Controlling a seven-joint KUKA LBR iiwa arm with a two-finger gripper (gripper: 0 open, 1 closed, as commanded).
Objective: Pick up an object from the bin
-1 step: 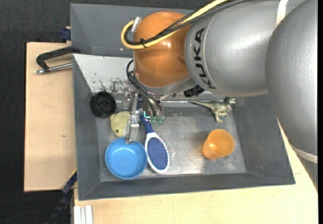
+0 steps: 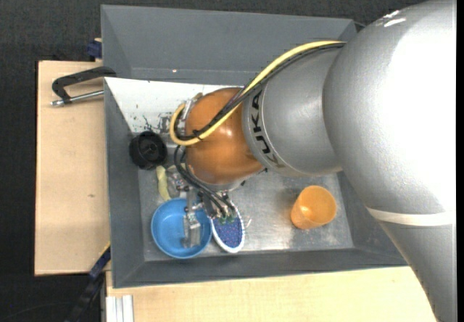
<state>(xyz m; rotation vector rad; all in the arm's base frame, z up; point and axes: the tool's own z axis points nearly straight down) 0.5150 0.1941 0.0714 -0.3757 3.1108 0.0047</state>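
**Pincer low over the blue bowl**

The pincer (image 2: 203,217) hangs low in the near-left part of the bin (image 2: 217,38), over the right rim of a blue bowl (image 2: 168,230). A blue speckled oval (image 2: 230,235) lies just beside it on the right. I cannot tell whether the pincer is apart or together, and nothing shows held in it. This looks like the reach. Next it must settle on one thing, clamp and lift. An orange cup (image 2: 313,206) lies well apart to the right. Black letters on the arm (image 2: 391,110) read "KUKA".
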